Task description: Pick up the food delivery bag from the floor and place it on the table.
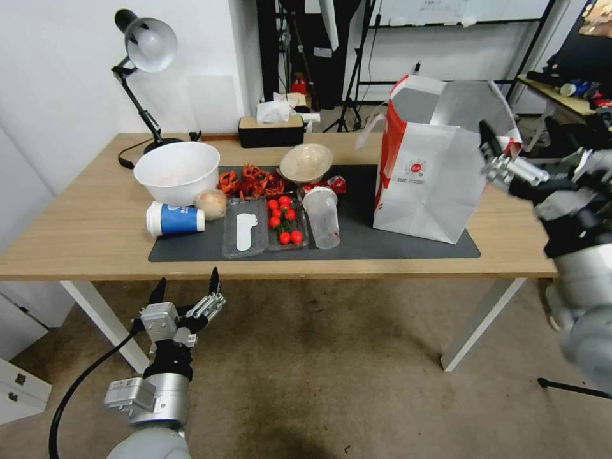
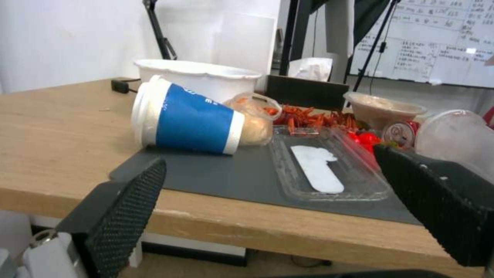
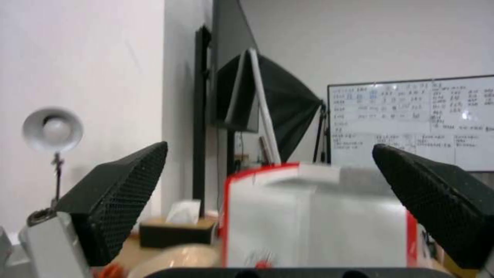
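The food delivery bag (image 1: 433, 172) stands upright on the right end of the mat (image 1: 357, 245), which lies along the middle of the counter (image 1: 76, 236). On the left part of the mat lie a paper cup (image 1: 174, 219) on its side, a big bowl (image 1: 176, 171) behind it, and two clear trays (image 1: 245, 236) side by side — the right one holds cherry tomatoes (image 1: 283, 220). A plastic cup (image 1: 322, 217) stands between the trays and the bag. A tissue box (image 1: 271, 131) sits at the far edge, a desk lamp (image 1: 143, 70) at the far left. The left gripper (image 1: 186, 288) is below the near edge, over the floor (image 1: 331, 376); the right gripper (image 1: 494, 153) is just beside the bag's right side.
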Robot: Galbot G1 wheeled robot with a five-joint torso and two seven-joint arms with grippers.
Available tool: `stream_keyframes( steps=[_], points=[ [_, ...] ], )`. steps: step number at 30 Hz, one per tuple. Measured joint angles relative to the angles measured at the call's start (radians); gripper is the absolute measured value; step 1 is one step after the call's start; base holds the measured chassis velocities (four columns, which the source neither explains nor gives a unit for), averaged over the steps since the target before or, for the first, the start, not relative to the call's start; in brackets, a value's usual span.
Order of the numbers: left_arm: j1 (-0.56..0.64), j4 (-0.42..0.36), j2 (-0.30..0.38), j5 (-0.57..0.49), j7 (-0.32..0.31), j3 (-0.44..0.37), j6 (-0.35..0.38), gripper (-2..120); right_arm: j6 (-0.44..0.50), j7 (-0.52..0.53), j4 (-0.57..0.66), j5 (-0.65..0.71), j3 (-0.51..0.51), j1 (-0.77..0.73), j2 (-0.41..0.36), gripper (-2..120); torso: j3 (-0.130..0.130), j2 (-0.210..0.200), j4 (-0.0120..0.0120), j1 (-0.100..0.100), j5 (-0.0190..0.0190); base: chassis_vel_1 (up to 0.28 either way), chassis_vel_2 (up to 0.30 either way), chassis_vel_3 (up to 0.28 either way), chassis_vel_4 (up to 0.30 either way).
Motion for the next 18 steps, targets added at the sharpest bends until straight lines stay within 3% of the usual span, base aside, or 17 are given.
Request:
stream_keyframes(
  steps=[9,18],
  points=[
    [0.003,0.001,-0.007,0.025,0.022,0.000,0.002,100,0.027,-0.004,0.012,-0.255,-0.136,-0.181,0.177,100,0.000,0.000,-0.0001,0.000,-0.0001,0.000,0.000,0.000,0.000],
    [0.017,0.008,-0.009,0.030,0.033,-0.001,0.003,100,0.053,0.009,-0.040,-0.465,-0.278,-0.231,0.300,100,0.000,0.000,0.0000,0.000,-0.0001,0.000,0.000,0.000,0.000]
  ],
)
